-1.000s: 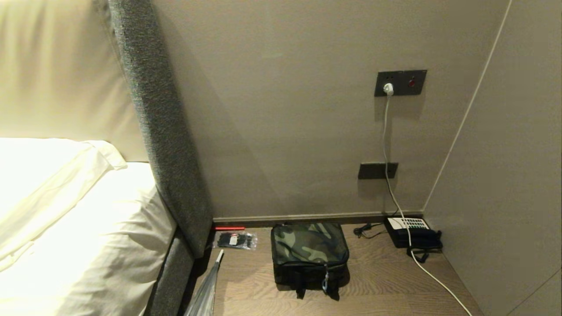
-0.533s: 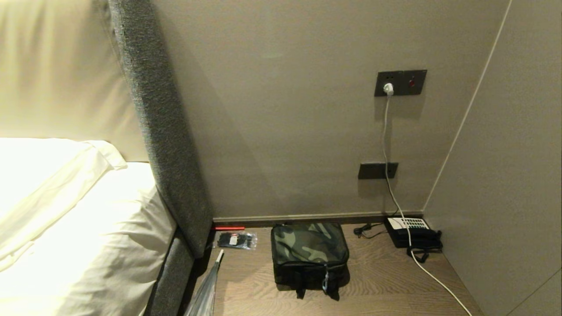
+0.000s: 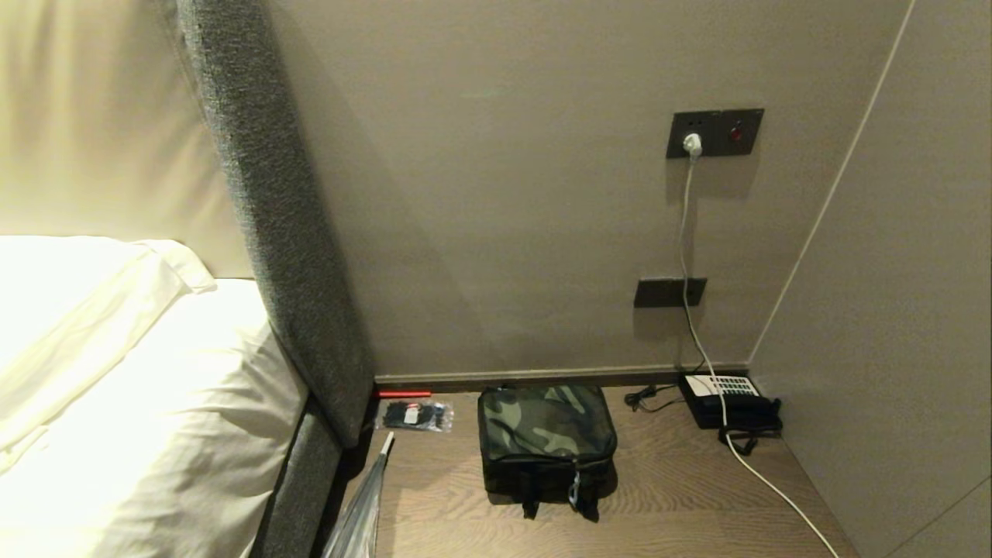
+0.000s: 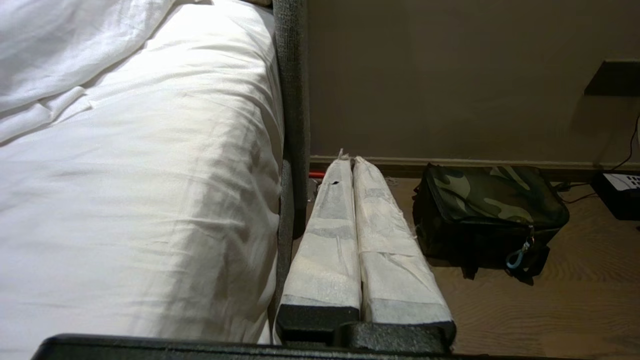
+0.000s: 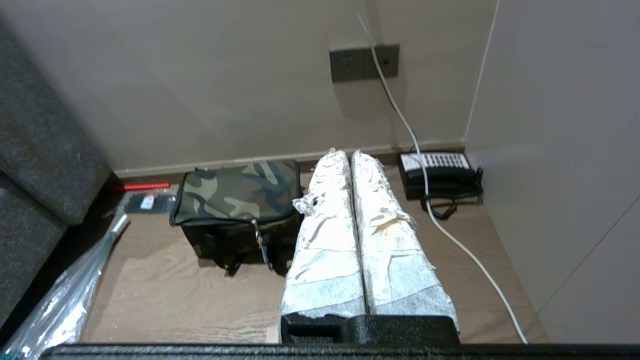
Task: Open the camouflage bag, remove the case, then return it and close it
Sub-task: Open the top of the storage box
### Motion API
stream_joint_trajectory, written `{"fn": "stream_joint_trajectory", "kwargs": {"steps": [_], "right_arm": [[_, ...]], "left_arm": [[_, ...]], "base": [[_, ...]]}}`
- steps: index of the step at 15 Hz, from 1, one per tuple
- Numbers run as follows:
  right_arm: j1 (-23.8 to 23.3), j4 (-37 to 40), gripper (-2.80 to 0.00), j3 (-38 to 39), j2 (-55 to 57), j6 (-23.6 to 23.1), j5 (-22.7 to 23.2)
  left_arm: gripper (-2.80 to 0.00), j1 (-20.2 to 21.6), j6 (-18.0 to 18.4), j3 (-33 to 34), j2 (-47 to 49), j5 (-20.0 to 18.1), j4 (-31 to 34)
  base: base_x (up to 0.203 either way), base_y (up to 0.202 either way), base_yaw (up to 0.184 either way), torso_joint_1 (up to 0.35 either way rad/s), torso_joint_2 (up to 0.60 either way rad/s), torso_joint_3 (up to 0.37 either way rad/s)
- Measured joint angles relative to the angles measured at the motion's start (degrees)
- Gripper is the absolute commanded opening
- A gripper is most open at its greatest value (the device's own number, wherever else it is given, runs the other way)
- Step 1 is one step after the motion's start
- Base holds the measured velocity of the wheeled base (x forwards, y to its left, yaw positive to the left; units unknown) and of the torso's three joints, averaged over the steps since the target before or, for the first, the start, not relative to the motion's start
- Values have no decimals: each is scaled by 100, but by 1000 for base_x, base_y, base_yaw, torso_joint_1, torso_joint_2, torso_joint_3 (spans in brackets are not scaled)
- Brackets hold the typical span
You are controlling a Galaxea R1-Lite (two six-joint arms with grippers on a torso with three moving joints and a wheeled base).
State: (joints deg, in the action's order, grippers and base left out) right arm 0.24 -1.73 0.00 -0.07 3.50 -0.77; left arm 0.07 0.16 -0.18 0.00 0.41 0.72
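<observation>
view shifted, bag unmoved; camouflage bag (image 3: 546, 434) zipped, ahead of both pressed-together claws: left claw (image 4: 348, 161); right claw (image 5: 345, 154)

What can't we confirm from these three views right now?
- The case: in no view; the camouflage bag is zipped shut, so its contents are hidden.
- The bag's right end in the right wrist view: covered by the right pincer.
- The clear packet: too small in the head view to read what it holds.
- The telephone: cut off by the edge in the left wrist view.
- Both arms: outside the head view.
</observation>
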Motion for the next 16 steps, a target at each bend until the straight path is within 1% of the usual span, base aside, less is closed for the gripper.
{"fn": "stream_joint_trajectory", "kwargs": {"steps": [16], "right_arm": [[0, 0, -280, 0, 0, -1, -2]], "left_arm": [[-280, 0, 15, 0, 0, 10, -4]], "base": [[0, 0, 0, 2, 2, -197]]}}
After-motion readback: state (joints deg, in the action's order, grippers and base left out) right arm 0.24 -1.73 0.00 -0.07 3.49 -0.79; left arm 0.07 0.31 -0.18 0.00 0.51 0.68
